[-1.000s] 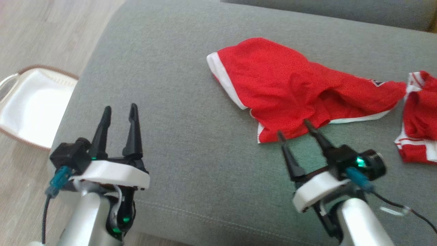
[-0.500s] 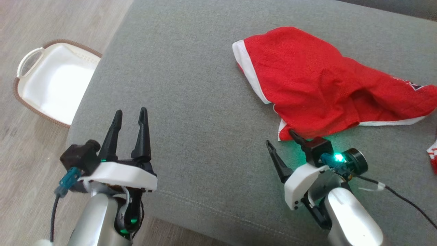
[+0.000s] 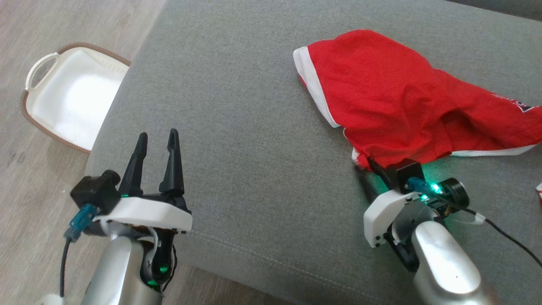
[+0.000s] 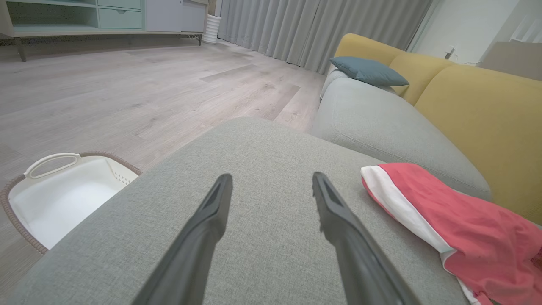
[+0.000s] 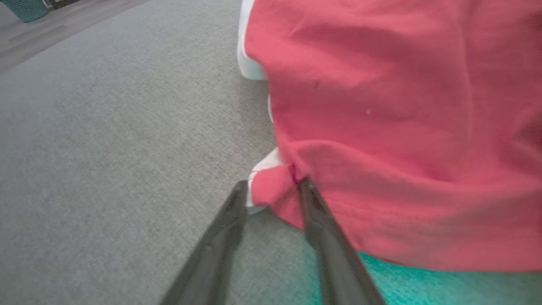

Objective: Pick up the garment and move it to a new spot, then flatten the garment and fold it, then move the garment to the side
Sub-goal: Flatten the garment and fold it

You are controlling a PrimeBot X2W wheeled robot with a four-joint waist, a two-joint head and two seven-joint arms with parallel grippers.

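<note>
The red garment (image 3: 381,93) is lying crumpled on the right half of the grey sofa cushion (image 3: 237,106), with its white hem facing left. The right tool (image 5: 273,188) is straddling the garment's near corner, fingers a little apart with the hem bunched between them. They are not pinching it yet. To my eye, that corner wants seating deep between the fingers before any lift, and the lift wants height so the trailing cloth isn't dragging. The left tool (image 3: 157,134) is hovering over the near left of the cushion, fingers wide apart and holding nothing. Bare cushion is lying open across the left and middle. Its left edge is dropping to the floor (image 3: 25,169), where a white basket (image 3: 76,97) is sitting, so a leftward carry should be stopping short of that edge.
</note>
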